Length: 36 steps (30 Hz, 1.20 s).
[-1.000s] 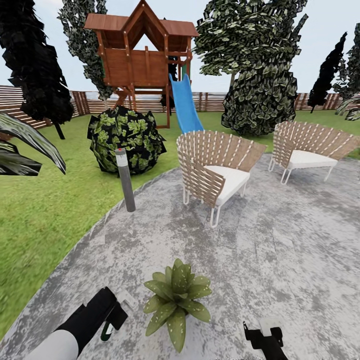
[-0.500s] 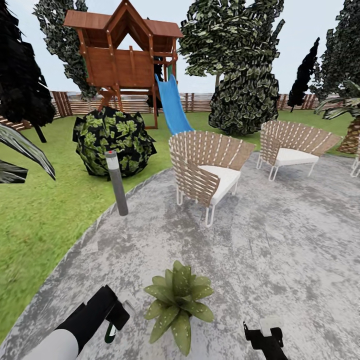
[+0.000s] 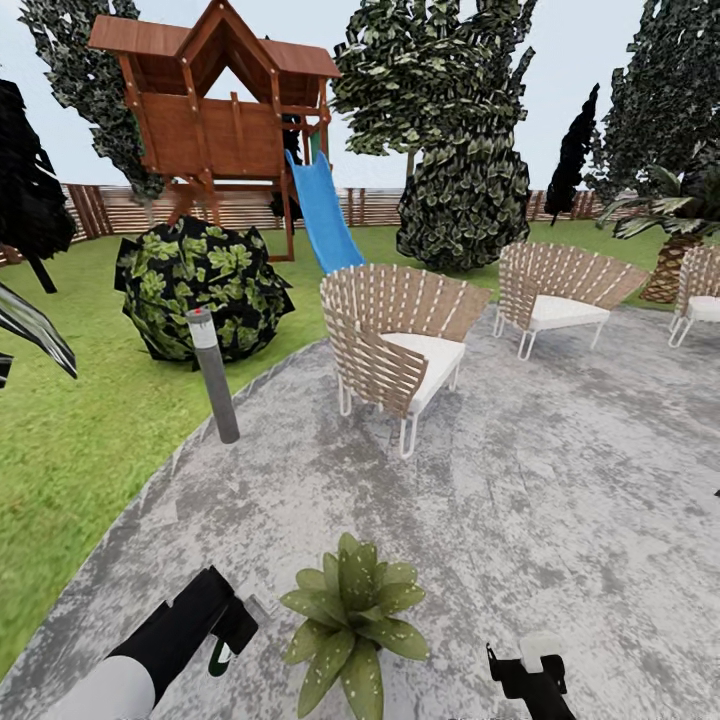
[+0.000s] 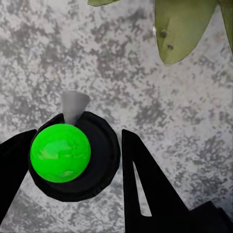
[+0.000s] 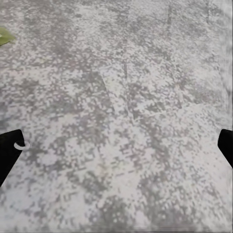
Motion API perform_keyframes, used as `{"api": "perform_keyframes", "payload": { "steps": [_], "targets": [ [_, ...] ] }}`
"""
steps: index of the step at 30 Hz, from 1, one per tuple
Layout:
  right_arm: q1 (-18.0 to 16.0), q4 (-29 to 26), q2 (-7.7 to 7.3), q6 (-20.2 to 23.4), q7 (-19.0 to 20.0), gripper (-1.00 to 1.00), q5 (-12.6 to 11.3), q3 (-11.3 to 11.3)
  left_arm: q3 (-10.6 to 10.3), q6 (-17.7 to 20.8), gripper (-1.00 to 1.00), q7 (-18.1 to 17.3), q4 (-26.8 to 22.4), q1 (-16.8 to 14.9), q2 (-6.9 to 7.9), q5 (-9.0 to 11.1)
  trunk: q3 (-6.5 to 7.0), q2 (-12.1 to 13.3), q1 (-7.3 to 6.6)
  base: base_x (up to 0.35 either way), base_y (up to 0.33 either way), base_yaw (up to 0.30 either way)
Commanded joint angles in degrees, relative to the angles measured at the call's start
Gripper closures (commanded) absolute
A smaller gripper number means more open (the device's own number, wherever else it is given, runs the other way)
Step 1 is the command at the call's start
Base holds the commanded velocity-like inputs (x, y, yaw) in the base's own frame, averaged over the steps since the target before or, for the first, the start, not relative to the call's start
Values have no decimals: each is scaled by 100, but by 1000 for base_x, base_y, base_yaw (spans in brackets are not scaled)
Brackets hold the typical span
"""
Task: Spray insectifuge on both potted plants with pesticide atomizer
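Lower left of the head view: the left gripper (image 3: 232, 640) hangs low over the paved patio (image 3: 560, 500), and a sliver of the dark green pesticide atomizer (image 3: 218, 657) peeks out beneath it. The left wrist view makes it plain: the atomizer's round black body with its bright green cap (image 4: 60, 153) sits between the two black fingers (image 4: 145, 184), grey nozzle pointing toward a speckled leaf at that frame's upper right. The fingers are closed onto the bottle's sides.

Centre bottom of the head view stands one potted plant (image 3: 352, 620), just beside the held sprayer. To spray well, I judge the nozzle should be raised above the rosette and aimed down, then swept across all the leaves.

Lower right, the right gripper (image 3: 530, 675) hovers over bare paving, fingers spread wide in its wrist view and holding nothing. Keep it clear of the spray.
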Motion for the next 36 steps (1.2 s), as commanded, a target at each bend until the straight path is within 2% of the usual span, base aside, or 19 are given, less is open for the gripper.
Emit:
{"api": "perform_keyframes", "payload": {
  "steps": [1, 2, 4, 5, 6, 10, 15, 19, 23, 36],
  "targets": [
    [-3, 5, 2, -15, -19, -100, -41, 49, -16, 16, 100, -65, -31, -73, 9, -264, -1, -2, -1, 0, 0, -221],
    [-4, 6, 3, -15, -19, -100, -41, 49, -13, 17, 100, -145, -35, -125, 8, -419, 4, -2, -1, 0, 0, -220],
    [-4, 6, 2, -15, -19, -100, -41, 49, -10, -11, 100, -519, -38, -175, 4, -686, 11, -2, -1, 0, 0, -143],
    [-3, 4, 2, -15, -19, -100, -41, 49, -4, -34, 100, -778, -45, -199, 0, -931, 12, -2, -1, 0, 0, -37],
    [-3, 5, 2, -15, -19, -100, -41, 49, -4, -44, 100, -880, -48, -286, 3, -1057, 12, -2, -1, 0, 0, -10],
    [-4, 6, -1, -15, -19, -100, -41, 49, -9, -44, 100, -921, -48, -484, -26, -1125, 13, -2, -1, 0, 0, -2],
    [-3, 6, 0, -15, -17, -100, -41, 49, -2, -26, 100, -928, 1, -656, 14, -1542, 13, -2, -1, 0, 0, -52],
    [0, 6, 3, -15, -10, -100, -39, 49, 8, -30, 100, -926, 46, -616, 128, -1608, 13, -2, -1, 0, 0, -248],
    [-4, 6, 7, -15, -14, -100, -36, 49, -18, 15, 100, -912, 6, -604, 80, -1616, 13, -2, -1, -97, 125, -64],
    [-4, 6, 5, -20, -17, -100, -38, 50, 19, -23, 100, -905, 66, -593, 89, -1581, 13, -2, -1, 40, 45, -1]
  ]
}}
